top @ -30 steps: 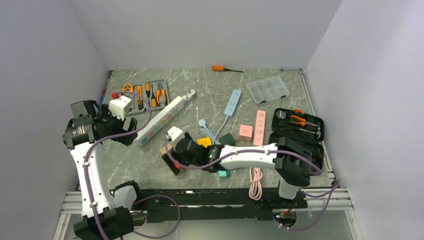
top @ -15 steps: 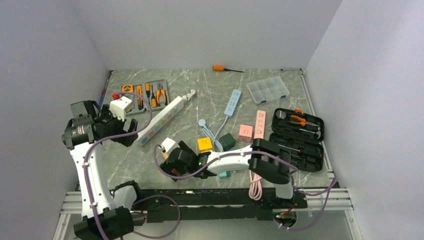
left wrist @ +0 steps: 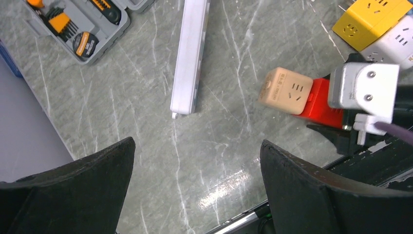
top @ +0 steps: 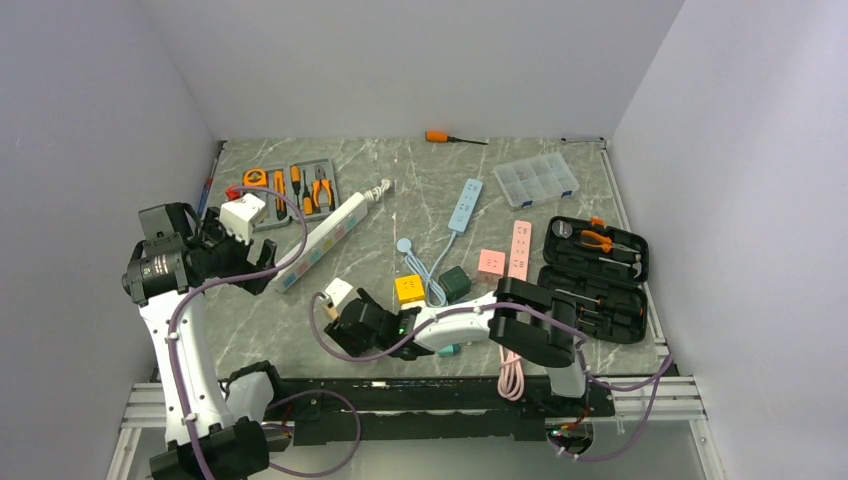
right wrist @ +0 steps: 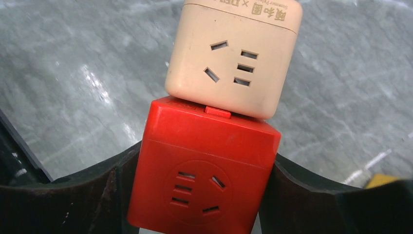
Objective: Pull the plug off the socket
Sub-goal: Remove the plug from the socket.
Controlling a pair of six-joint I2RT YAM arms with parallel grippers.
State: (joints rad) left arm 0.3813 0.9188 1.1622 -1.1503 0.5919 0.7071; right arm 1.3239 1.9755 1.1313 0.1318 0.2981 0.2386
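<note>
The marble table (top: 420, 185) bears a white power strip (top: 325, 238), clear organiser (top: 537, 180), black tool case (top: 595, 272) and joined beige-and-red cubes (left wrist: 291, 91).

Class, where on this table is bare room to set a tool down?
Bare marble: front-left, between the long white power strip and the near edge; and behind, between that strip and the pale blue power strip. Crowded around the yellow cube socket and pink power strip.

Lab test cell: white walls (top: 400, 60), marbled table (top: 420, 185), open tool case (top: 595, 265)
</note>
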